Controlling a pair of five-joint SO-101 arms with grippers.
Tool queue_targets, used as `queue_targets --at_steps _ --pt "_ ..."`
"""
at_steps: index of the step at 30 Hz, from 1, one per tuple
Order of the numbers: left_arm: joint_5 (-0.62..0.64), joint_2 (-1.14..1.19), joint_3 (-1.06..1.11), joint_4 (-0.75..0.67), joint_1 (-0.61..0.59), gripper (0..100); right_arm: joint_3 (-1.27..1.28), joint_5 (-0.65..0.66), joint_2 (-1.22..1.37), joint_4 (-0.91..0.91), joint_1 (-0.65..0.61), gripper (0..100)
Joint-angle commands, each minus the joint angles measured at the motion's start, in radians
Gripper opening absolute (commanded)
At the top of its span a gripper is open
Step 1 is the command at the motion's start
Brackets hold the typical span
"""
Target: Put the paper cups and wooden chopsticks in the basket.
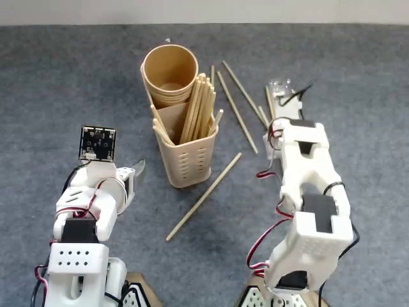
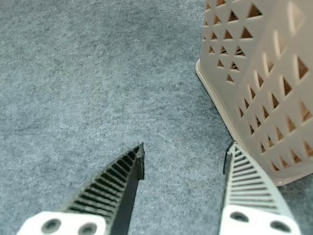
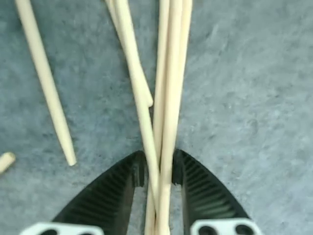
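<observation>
Wooden chopsticks [image 3: 171,73] sit pinched in the right pincer [image 3: 159,164] on the grey bench [image 3: 244,98]; the left pincer [image 2: 187,149] gapes wide beside the basket [image 2: 259,73].

The light is bright, soft and even in all three views. In the high view the basket [image 1: 188,163] throws only a faint shadow at its foot on the grey carpet [image 1: 64,77]. The shadows under the chopsticks [image 1: 204,196] lying beside it are thin.
</observation>
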Motion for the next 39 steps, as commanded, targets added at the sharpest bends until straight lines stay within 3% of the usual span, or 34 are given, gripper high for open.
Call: queue_targets --at_steps 1,8,12,15,22,28,39 --pt "0.006 -0.018 -0.008 -0.015 0.01 26 -0.012 0.023 0.005 -0.002 0.028 10.6" --pt "0.006 -0.015 -0.008 -0.017 0.01 26 -0.012 0.02 0.005 -0.035 0.088 10.1" --pt "0.006 -0.015 -0.008 -0.018 0.01 26 -0.012 0.018 0.004 -0.033 0.102 0.0" --pt "0.006 -0.013 -0.008 -0.018 0.01 26 -0.015 0.017 -0.015 -0.033 0.097 0.3" --pt "0.006 -0.013 -0.007 -0.018 0.013 26 -0.051 -0.137 -0.309 -0.031 0.091 0.5" --pt "0.006 -0.01 -0.007 -0.018 0.015 26 -0.051 -0.232 -0.613 -0.047 -0.027 0.5" --pt "0.006 -0.01 -0.005 -0.018 0.015 26 -0.05 -0.344 -0.843 -0.335 -0.317 0.5"
